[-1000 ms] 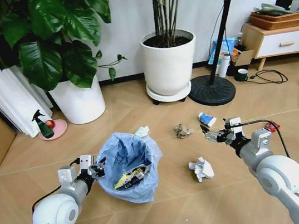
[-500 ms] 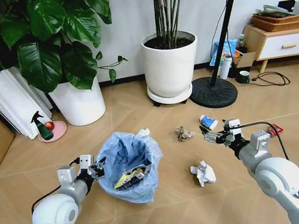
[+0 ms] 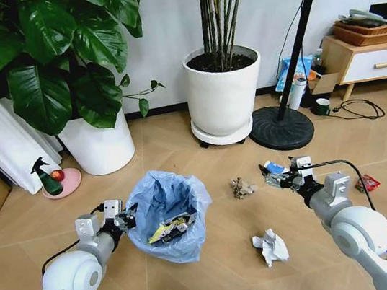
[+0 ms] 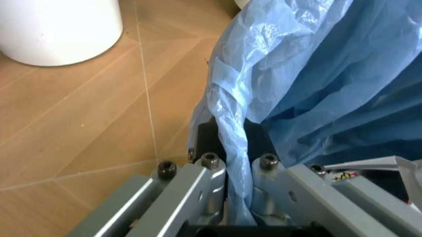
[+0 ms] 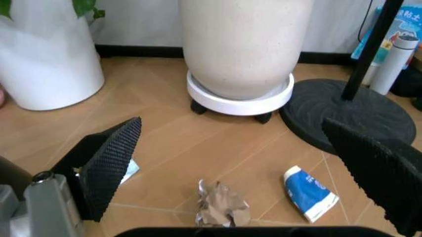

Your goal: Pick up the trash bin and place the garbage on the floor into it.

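Note:
The trash bin (image 3: 168, 218), dark with a crinkled blue liner (image 4: 316, 74), sits low at my left front. A yellow wrapper (image 3: 164, 229) lies inside it. My left gripper (image 3: 126, 217) (image 4: 228, 143) is shut at the bin's near-left rim, pinching the liner. On the floor (image 3: 220, 272) lie a grey wrapper (image 3: 241, 187) (image 5: 221, 207), a blue-white tube (image 3: 276, 168) (image 5: 309, 190), a white paper wad (image 3: 270, 246) and a red can (image 3: 367, 182). My right gripper (image 3: 271, 177) (image 5: 231, 128) hovers open over the blue-white tube, holding nothing.
A white plant pot on a wheeled base (image 3: 224, 93) (image 5: 240, 44) stands behind the litter, with a fan's black base (image 3: 281, 128) (image 5: 349, 113) to its right. A leafy plant pot (image 3: 97, 145), a green spray bottle (image 3: 46, 180), a low cabinet (image 3: 370, 60) and cables (image 3: 359, 109) line the back.
The whole view has shifted: floor litter sits lower and nearer in the picture, so the camera moved forward. Both grippers keep their pose; the blue-white tube now lies right by the right gripper.

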Tool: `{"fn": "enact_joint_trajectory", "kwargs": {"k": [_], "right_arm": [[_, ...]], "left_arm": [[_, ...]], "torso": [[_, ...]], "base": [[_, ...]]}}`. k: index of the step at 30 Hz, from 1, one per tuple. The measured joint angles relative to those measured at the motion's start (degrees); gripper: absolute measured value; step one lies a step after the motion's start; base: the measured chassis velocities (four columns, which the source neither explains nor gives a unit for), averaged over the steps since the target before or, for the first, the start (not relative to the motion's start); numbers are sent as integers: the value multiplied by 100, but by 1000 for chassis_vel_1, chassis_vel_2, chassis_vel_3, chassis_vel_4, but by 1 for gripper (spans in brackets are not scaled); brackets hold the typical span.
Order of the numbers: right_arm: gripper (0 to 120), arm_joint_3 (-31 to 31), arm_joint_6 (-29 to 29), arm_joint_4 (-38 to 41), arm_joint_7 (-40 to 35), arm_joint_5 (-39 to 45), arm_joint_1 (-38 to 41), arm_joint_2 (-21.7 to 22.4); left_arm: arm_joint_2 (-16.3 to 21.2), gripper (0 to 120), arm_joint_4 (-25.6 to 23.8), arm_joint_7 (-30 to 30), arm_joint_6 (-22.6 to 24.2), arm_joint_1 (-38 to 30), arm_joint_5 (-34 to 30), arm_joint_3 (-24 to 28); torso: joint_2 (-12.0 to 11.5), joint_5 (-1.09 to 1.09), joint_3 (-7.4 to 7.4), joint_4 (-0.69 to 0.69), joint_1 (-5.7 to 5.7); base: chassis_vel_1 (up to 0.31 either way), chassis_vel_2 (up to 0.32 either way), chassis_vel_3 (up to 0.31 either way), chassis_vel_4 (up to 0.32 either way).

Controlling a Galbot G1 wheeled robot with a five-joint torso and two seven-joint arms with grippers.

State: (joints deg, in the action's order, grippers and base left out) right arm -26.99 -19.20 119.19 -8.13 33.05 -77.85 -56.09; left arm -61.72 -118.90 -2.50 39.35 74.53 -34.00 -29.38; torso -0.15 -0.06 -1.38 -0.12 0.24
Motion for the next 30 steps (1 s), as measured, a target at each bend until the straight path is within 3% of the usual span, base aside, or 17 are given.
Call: {"fn": "enact_joint_trajectory", "kwargs": {"k": [7, 13, 18, 30], "right_arm": [[100, -212, 128, -9, 199, -7, -304, 85], [100, -812, 675, -377, 1584, -155, -741, 304], [100, -939, 885, -690, 2319, -236, -961, 444], [100, -888, 1455, -1674, 3508, -1060, -1518, 623]], "left_arm": [[-17, 0, 25, 28, -4, -1, 18, -9], [-82, 0, 53, 96, -14, -14, 64, -13], [-98, 0, 59, 138, -31, -8, 92, -43], [-135, 0, 87, 187, -65, 12, 129, -82]], "torso": [[0, 3, 1, 0, 0], [0, 0, 2, -2, -1], [0, 1, 1, 0, -1], [1, 1, 1, -2, -1]], "base": [[-37, 44, 46, -31], [0, 0, 0, 0], [0, 0, 0, 0], [0, 0, 0, 0]]}}
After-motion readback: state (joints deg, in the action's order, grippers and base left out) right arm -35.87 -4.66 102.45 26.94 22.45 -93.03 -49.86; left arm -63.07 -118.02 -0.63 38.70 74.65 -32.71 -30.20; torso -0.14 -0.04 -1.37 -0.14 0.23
